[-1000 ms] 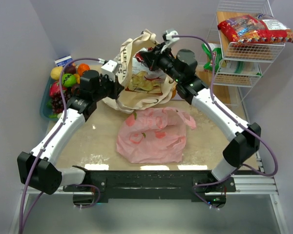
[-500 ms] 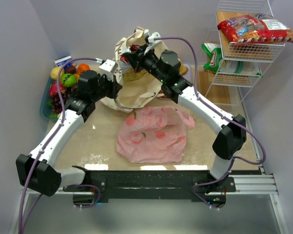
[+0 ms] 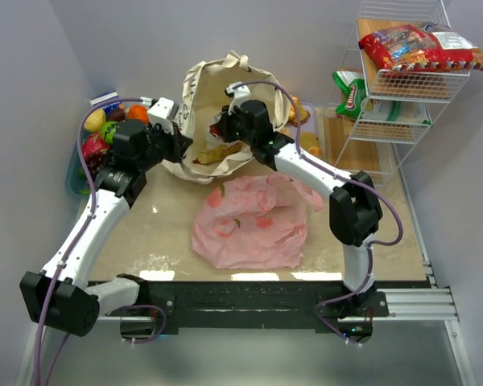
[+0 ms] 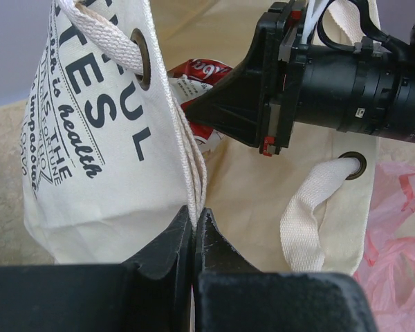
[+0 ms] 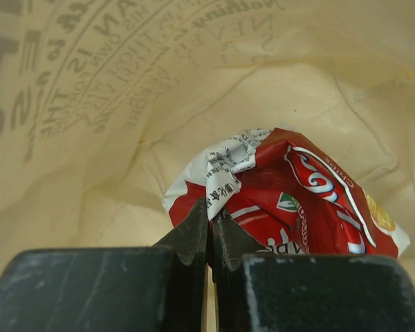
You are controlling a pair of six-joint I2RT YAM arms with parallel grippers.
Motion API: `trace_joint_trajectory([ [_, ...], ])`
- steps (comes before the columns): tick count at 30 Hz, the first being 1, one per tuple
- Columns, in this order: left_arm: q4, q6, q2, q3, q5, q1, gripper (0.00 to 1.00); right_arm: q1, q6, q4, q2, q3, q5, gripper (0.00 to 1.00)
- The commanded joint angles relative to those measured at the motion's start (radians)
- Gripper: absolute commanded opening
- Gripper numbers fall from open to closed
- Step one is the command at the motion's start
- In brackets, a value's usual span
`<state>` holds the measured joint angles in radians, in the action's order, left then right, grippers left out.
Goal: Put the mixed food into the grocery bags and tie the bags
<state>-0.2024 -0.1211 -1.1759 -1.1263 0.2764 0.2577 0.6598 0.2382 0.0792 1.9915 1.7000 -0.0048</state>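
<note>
Cream canvas tote bag (image 3: 205, 84) with dark lettering is sitting at 12 o'clock on your table, its mouth gaping wide, and both arms are working at it. Your left gripper (image 4: 194, 216) is clamping the tote's rim at its 9 o'clock side, fingers pressed tight together on the canvas edge just below a woven loop handle (image 4: 104, 31). Your right gripper (image 5: 209, 213) is reaching deep inside the tote and squeezing the white crimped end of a crinkly red snack packet (image 5: 297, 200). That packet is hanging from the fingertips with the bag's printed inner wall close behind it. From the left wrist camera, a strip of the red packet is showing just past the right gripper's black tips.

Toward 6 o'clock from the tote, a thin pink plastic bag with red fruit prints (image 3: 253, 221) is lying crumpled and flat at the table's middle. Your right forearm is passing over its 1 o'clock corner. Golden-brown pastries (image 3: 310, 145) are peeking out at the tote's 3 o'clock side. A heap of colourful fruit (image 3: 92, 147) is sitting at 10 o'clock, and a white wire rack (image 3: 419, 84) at 2 o'clock is carrying more red packets (image 3: 419, 47).
</note>
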Motion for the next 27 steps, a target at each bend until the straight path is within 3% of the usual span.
trace_joint_trajectory([
  [1,0.1,-0.023,0.035,0.0,0.038,-0.012,0.0,-0.006,-0.023,-0.13,-0.062,0.064,0.104,0.12],
  [3,0.1,-0.023,0.03,0.0,0.037,-0.012,0.0,-0.008,-0.027,-0.175,-0.069,0.07,0.111,0.35],
  [4,0.098,-0.023,0.027,0.0,0.038,-0.012,0.0,-0.006,-0.033,-0.191,-0.074,0.073,0.105,0.6],
  [8,0.097,-0.023,0.013,-0.001,0.046,-0.012,0.0,-0.006,-0.06,-0.234,-0.127,0.085,0.057,0.89],
  [10,0.097,-0.025,0.009,0.0,0.043,-0.012,0.0,-0.005,-0.074,-0.24,-0.152,0.092,0.034,0.98],
  [21,0.09,-0.012,0.001,-0.001,0.021,-0.012,0.0,-0.006,-0.123,-0.286,-0.442,0.041,0.101,0.99],
  [27,0.089,-0.009,-0.001,0.002,0.014,-0.012,0.0,-0.005,-0.232,-0.472,-0.479,0.183,0.366,0.99],
])
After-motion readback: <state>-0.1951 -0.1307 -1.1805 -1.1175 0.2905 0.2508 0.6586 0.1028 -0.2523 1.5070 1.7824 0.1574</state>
